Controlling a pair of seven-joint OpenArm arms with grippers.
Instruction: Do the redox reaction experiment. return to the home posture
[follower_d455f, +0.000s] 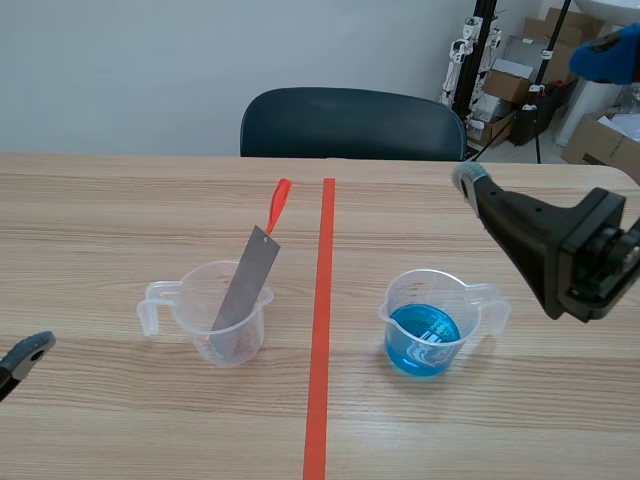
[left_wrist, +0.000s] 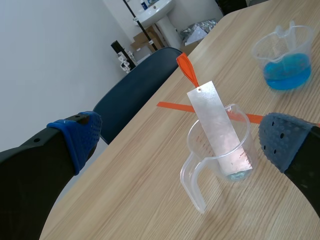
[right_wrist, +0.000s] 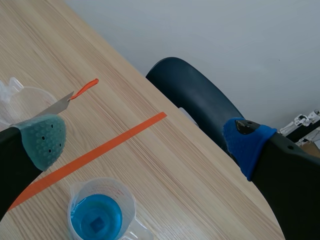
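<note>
On the counter (follower_d455f: 120, 200) stand 2 measuring cups: the strip cup (follower_d455f: 185, 300) holds 1 metal strip (follower_d455f: 245, 280), and the blue-liquid cup (follower_d455f: 440, 285) stands apart. The left pincer (left_wrist: 180, 142) and right pincer (right_wrist: 145, 142) both gape open.

A dark blue padded chair (follower_d455f: 350, 120) stands at the far edge of the light wooden table (follower_d455f: 100, 220), with a plain white wall (follower_d455f: 120, 70) behind it. Beyond the table's far right corner, brown cardboard boxes (follower_d455f: 505, 88) are piled beside a black metal stand (follower_d455f: 486, 45).
</note>
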